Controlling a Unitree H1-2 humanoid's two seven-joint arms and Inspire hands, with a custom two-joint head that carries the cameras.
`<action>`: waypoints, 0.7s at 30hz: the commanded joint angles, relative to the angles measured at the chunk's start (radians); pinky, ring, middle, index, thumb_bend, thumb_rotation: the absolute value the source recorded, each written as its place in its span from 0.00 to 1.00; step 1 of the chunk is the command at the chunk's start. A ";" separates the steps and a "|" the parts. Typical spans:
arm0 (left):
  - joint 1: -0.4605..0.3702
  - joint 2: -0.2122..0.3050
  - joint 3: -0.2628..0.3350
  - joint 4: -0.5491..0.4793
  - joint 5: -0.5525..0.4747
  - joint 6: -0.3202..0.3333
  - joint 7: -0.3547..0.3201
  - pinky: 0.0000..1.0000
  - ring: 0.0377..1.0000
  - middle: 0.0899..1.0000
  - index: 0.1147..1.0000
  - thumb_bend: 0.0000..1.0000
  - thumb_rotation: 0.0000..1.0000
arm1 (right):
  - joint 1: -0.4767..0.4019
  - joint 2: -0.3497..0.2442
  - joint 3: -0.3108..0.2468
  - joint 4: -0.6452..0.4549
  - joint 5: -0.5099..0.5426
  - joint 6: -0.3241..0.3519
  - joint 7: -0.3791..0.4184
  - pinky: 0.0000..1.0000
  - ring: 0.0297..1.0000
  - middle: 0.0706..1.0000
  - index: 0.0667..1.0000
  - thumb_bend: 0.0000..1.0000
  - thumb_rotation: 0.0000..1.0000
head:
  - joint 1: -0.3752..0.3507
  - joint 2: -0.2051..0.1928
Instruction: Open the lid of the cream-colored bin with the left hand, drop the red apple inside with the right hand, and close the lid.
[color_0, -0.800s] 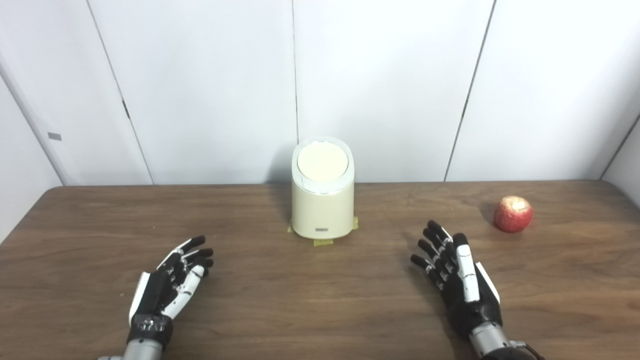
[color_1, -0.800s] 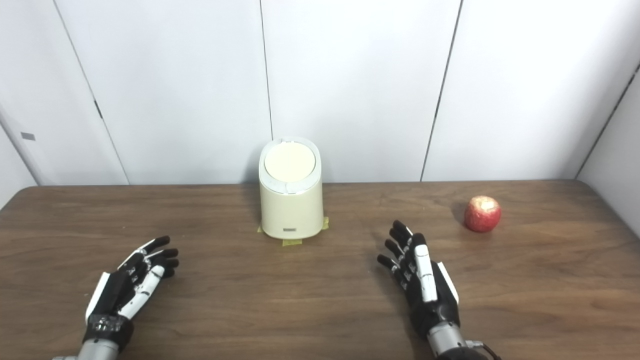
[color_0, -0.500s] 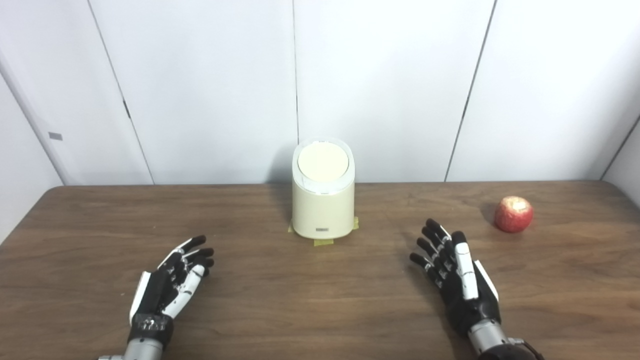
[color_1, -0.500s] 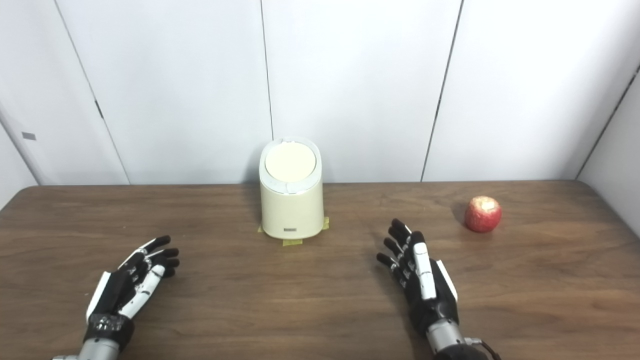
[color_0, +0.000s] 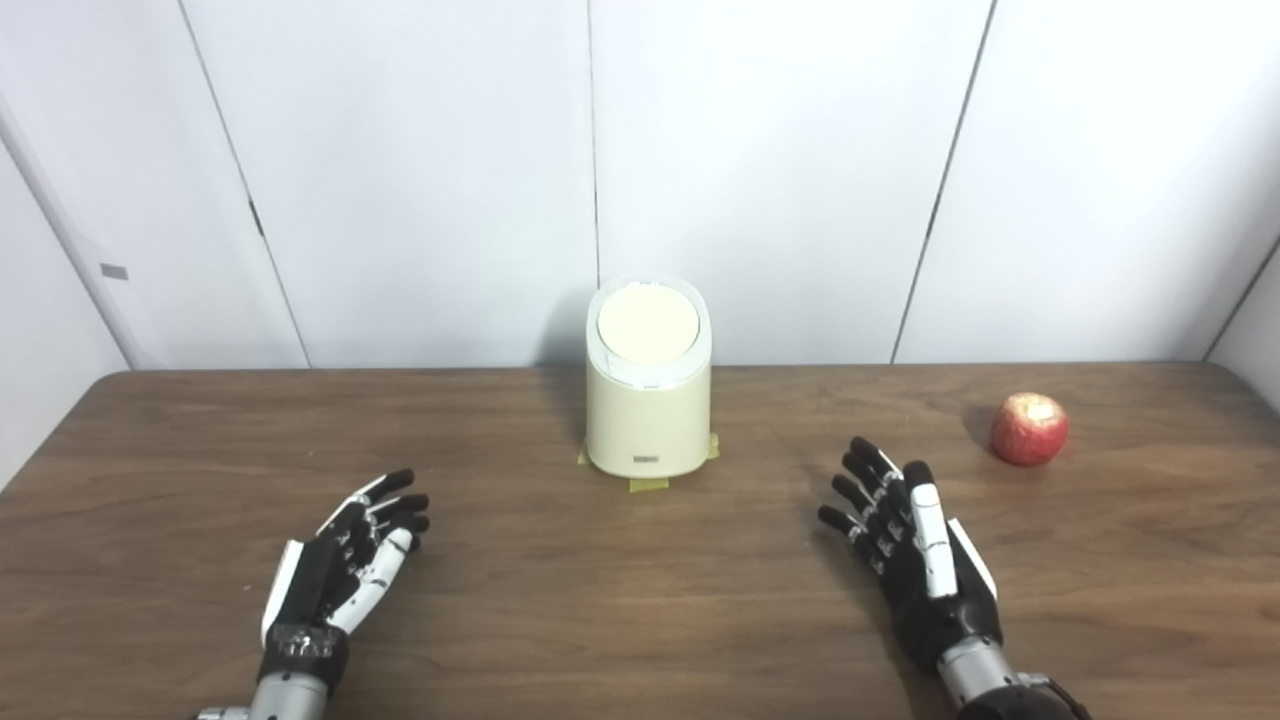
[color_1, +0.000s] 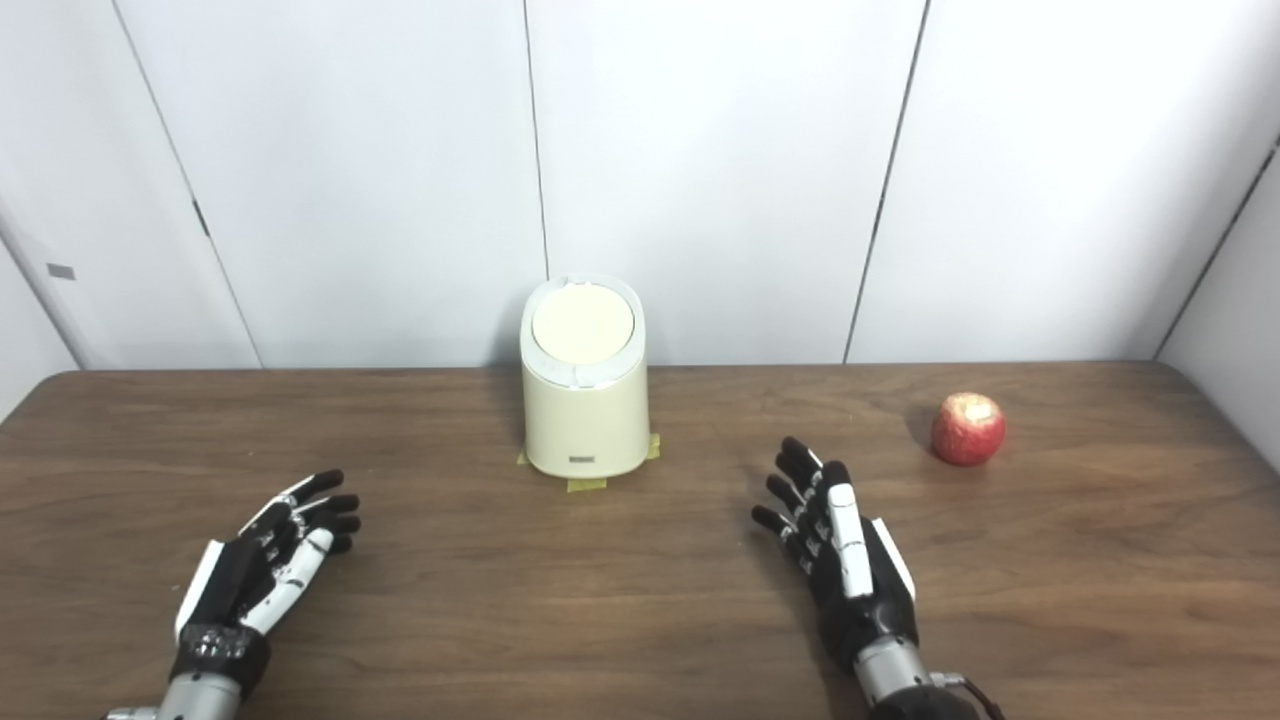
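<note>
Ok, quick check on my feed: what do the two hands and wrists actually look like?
Both the left hand and right hand are black, jointed and finger-shaped, with white panels along the thumb and the hand's outer edge. Each sits on a silver-grey metal wrist; the right one shows a thin dark cable near the bottom edge.

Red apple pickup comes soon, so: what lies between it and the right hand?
Only bare table separates right hand from red apple, in both eye views.

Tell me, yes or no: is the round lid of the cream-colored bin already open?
No, the round lid lies flat and closed on the cream-colored bin, and neither the left hand nor the right hand touches it.
</note>
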 joint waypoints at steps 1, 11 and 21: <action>-0.007 -0.001 -0.014 0.029 0.016 -0.005 0.005 0.73 0.73 0.73 0.81 0.32 0.42 | 0.016 -0.006 -0.002 0.050 0.002 0.035 0.003 0.83 0.94 0.95 0.90 0.54 0.94 | -0.001 -0.001; 0.004 -0.022 -0.003 0.012 -0.040 0.019 -0.002 0.75 0.74 0.75 0.83 0.36 0.41 | 0.023 -0.013 -0.009 0.059 0.013 0.024 0.017 0.83 0.94 0.95 0.91 0.54 0.95 | 0.021 -0.020; -0.043 -0.033 0.024 -0.121 -0.110 0.118 0.002 0.74 0.75 0.76 0.84 0.42 0.27 | 0.020 -0.010 0.000 0.092 0.004 0.003 0.016 0.82 0.93 0.94 0.90 0.55 0.93 | 0.032 -0.046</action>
